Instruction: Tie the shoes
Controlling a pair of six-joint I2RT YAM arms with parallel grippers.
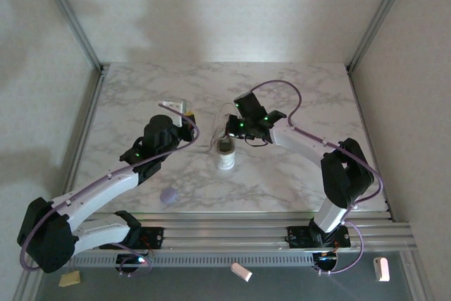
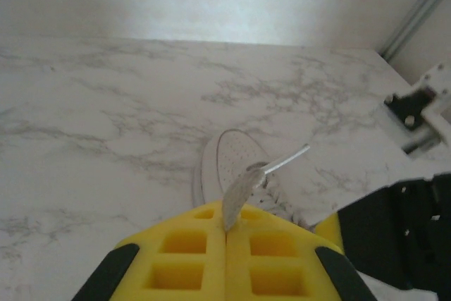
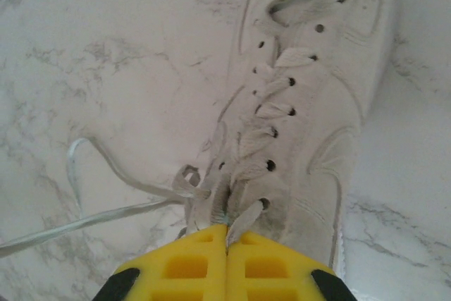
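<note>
Pinching a lace apiece, two robot arms work over a small white sneaker (image 1: 225, 155) standing at the centre of the overhead frame on a marble table (image 1: 296, 89).

The left gripper (image 2: 227, 228) has its yellow pads pressed flat together on a flat lace end (image 2: 239, 189). The end rises from the seam between the pads at lower centre of the left wrist view, and its tip points toward the right of the frame. Behind it lies the sneaker's toe.

The right gripper (image 3: 227, 235) is likewise clamped, at the bottom of its own view. It grips a lace strand (image 3: 243, 218) where the strand leaves the top eyelets. A slack loop (image 3: 88, 167) trails across the left half of that frame. In the overhead view the right gripper sits directly above the sneaker, the left gripper (image 1: 185, 113) up and to its left. A lavender blob (image 1: 169, 196) lies apart at lower left.

The step in hand looks like taking hold of a strand by the top eyelets with the right gripper. Drawing the lace taut afterwards likely means pulling both sides evenly, since the light sneaker could slide or tip if one arm pulls harder. The left pinch sits close to the lace's tip and may slip under load, so a slow, steady draw seems wiser than a tug. The slack loop also needs to clear the eyelets without snagging.
</note>
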